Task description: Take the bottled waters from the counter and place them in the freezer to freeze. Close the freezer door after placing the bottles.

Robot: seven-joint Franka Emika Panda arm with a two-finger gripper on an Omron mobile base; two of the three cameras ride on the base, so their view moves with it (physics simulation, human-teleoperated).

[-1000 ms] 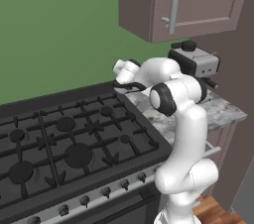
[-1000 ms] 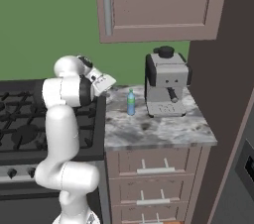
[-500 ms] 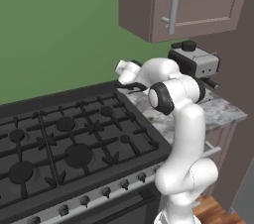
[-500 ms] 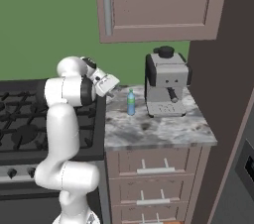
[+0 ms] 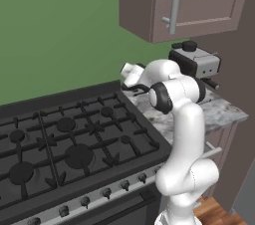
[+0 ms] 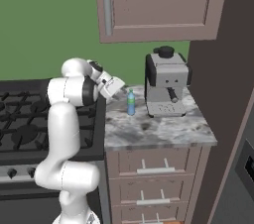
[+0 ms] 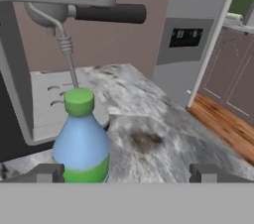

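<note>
The fingers stand wide apart with nothing between them — one tip low at the left, the other low at the right of the hand view — and the bottle rises just inside the left tip, off centre rather than squarely in the gap. Over the last second the hand has eased a little nearer along the surface, from the stove side toward the bottle, which stands upright just beside the coffee machine. So this looks like the approach to a first grasp; nothing is held yet. The freezer door shows beyond the surface's edge — whether shut, I cannot tell.
</note>
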